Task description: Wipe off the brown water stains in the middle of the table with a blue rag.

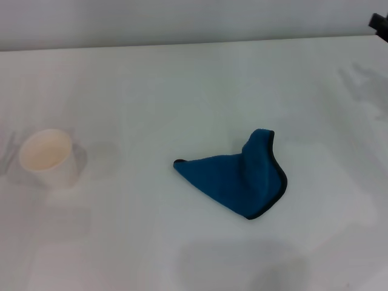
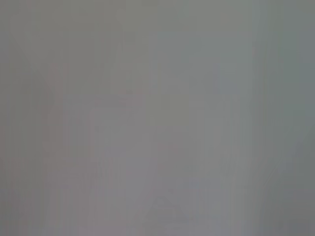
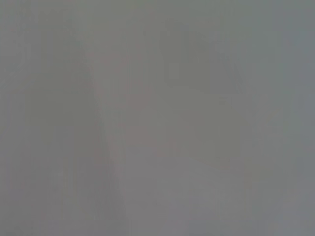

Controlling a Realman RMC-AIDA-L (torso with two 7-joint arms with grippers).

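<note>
Blue rag: bunched mid-surface, long axis 10-to-4 o'clock; right arm judged nearer. Gripper state cannot be told; stains unseen.

Head camera looked forward and down across the table, far edge near frame top. Both wrist cameras faced plain grey, nothing identifiable; no overlap with head view could be told.

Only a small black, blocky piece of the robot's right arm shows, at the far right corner of the head view. Both wrist views give plain grey, with no robot parts discernible.
</note>
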